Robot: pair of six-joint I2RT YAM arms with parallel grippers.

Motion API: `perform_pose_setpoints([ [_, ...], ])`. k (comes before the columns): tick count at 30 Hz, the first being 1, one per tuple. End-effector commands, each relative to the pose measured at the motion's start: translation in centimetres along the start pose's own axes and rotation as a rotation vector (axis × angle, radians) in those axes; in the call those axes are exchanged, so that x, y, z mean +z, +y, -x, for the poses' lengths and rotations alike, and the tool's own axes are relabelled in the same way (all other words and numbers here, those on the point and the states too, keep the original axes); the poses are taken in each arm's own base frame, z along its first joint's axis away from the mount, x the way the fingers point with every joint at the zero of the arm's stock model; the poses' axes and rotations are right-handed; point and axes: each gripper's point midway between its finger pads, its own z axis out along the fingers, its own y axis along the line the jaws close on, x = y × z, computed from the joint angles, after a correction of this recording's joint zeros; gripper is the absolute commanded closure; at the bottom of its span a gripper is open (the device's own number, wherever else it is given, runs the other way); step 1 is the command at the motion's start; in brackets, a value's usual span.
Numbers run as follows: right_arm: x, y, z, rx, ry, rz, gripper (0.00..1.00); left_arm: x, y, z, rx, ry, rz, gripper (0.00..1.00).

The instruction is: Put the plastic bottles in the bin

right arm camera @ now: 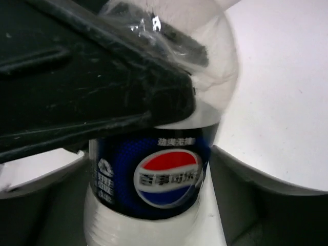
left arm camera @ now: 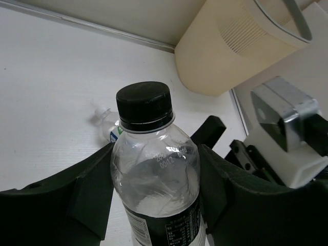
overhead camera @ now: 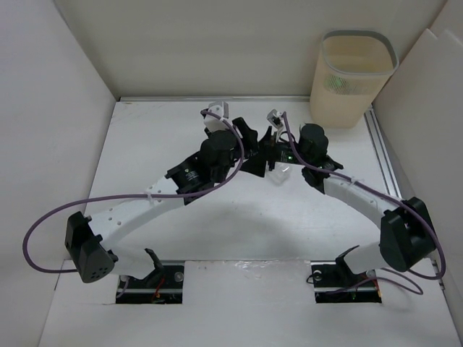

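A clear plastic bottle [left arm camera: 154, 179] with a black cap and a dark label stands upright between the black fingers of my left gripper [left arm camera: 156, 154], which is shut on its shoulder. In the right wrist view the same bottle [right arm camera: 164, 179] shows a blue, red and white label. My right gripper [right arm camera: 148, 154] is open, with one grey finger close on each side of the bottle's lower body. The left gripper's black finger [right arm camera: 102, 66] crosses above. Both grippers meet mid-table [overhead camera: 260, 148]. A second small clear bottle [left arm camera: 108, 125] lies on the table behind. The beige bin [overhead camera: 354, 76] stands at the back right.
White walls close in the table on the left, back and right. A metal rail [overhead camera: 383, 155] runs along the right side near the bin. Purple cables [overhead camera: 43, 231] loop off both arms.
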Motion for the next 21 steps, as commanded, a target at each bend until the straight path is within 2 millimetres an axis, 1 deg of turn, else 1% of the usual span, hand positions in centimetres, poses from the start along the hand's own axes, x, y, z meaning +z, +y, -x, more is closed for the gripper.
perform_pose_setpoints([
  [1, 1.1, 0.9, 3.6, -0.099, -0.092, 0.025, 0.18, -0.6, -3.4, 2.7, -0.055, -0.042, -0.114, 1.0],
  [2, 1.2, 0.8, 3.7, -0.088, -0.096, 0.017, 0.46, -0.6, -3.4, 2.7, -0.067, -0.041, -0.115, 0.96],
  [3, 1.4, 1.4, 4.0, -0.095, -0.109, 0.034, 0.69, -0.7, -3.7, 2.8, -0.072, -0.043, -0.128, 0.78],
  [4, 1.4, 1.3, 4.6, -0.101, -0.124, 0.021, 0.85, -0.7, -3.7, 2.8, -0.072, -0.043, -0.128, 0.62],
  [5, 1.4, 0.9, 4.8, -0.099, -0.137, -0.003, 0.96, -0.6, -3.5, 3.0, -0.073, -0.05, -0.118, 0.4],
  [6, 1.0, 0.5, 5.5, -0.106, -0.154, -0.022, 1.0, -0.6, -3.4, 3.1, -0.093, -0.058, -0.106, 0.09],
  [7, 0.6, 0.4, 6.3, -0.113, -0.171, -0.039, 1.0, -0.4, -3.2, 4.1, -0.104, -0.082, -0.095, 0.0],
  [8, 0.3, -0.5, 6.5, -0.101, -0.18, -0.079, 1.0, -0.5, -3.1, 4.5, -0.116, -0.093, -0.081, 0.0],
  [9, -0.5, -1.5, 8.5, -0.116, -0.217, -0.122, 1.0, -0.6, -2.4, 5.6, -0.118, -0.112, -0.053, 0.0],
  [10, -1.3, -2.5, 9.3, -0.11, -0.217, -0.167, 1.0, -0.7, -2.2, 7.0, -0.149, -0.141, -0.027, 0.0],
  [11, -1.9, -3.7, 10.4, -0.107, -0.23, -0.207, 1.0, -1.0, -0.7, 8.8, -0.208, -0.198, 0.044, 0.0],
  [12, -3.9, -6.3, 12.4, -0.104, -0.27, -0.299, 1.0, -1.3, 0.8, 8.9, -0.218, -0.197, 0.106, 0.0],
  [13, -5.1, -7.0, 15.4, -0.115, -0.306, -0.351, 1.0, -1.9, 1.8, 10.5, -0.255, -0.232, 0.134, 0.0],
  [14, -6.1, -9.2, 16.4, -0.1, -0.322, -0.414, 1.0, -2.2, 2.4, 11.1, -0.274, -0.248, 0.15, 0.0],
  [15, -7.7, -11.3, 18.2, -0.099, -0.368, -0.504, 1.0, -2.5, 2.7, 11.5, -0.284, -0.262, 0.15, 0.0],
  [16, -10.6, -12.7, 22.0, -0.12, -0.447, -0.581, 0.99, -3.2, 2.5, 12.0, -0.268, -0.265, 0.121, 0.0],
  [17, -11.7, -15.6, 22.2, -0.049, -0.469, -0.629, 0.99, -3.1, 2.7, 11.4, -0.245, -0.254, 0.112, 0.0],
  [18, -12.9, -16.9, 23.5, -0.036, -0.499, -0.651, 0.99, -3.1, 2.4, 11.2, -0.227, -0.237, 0.096, 0.0],
  [19, -15.7, -17.4, 26.8, -0.068, -0.562, -0.673, 0.99, -2.9, 2.7, 10.6, -0.198, -0.227, 0.105, 0.0],
  [20, -16.7, -18.4, 27.6, -0.055, -0.58, -0.691, 0.99, -2.9, 2.6, 10.5, -0.188, -0.219, 0.097, 0.0],
  [21, -17.5, -21.0, 27.4, -0.008, -0.59, -0.723, 0.99, -2.8, 3.0, 9.9, -0.176, -0.206, 0.109, 0.0],
])
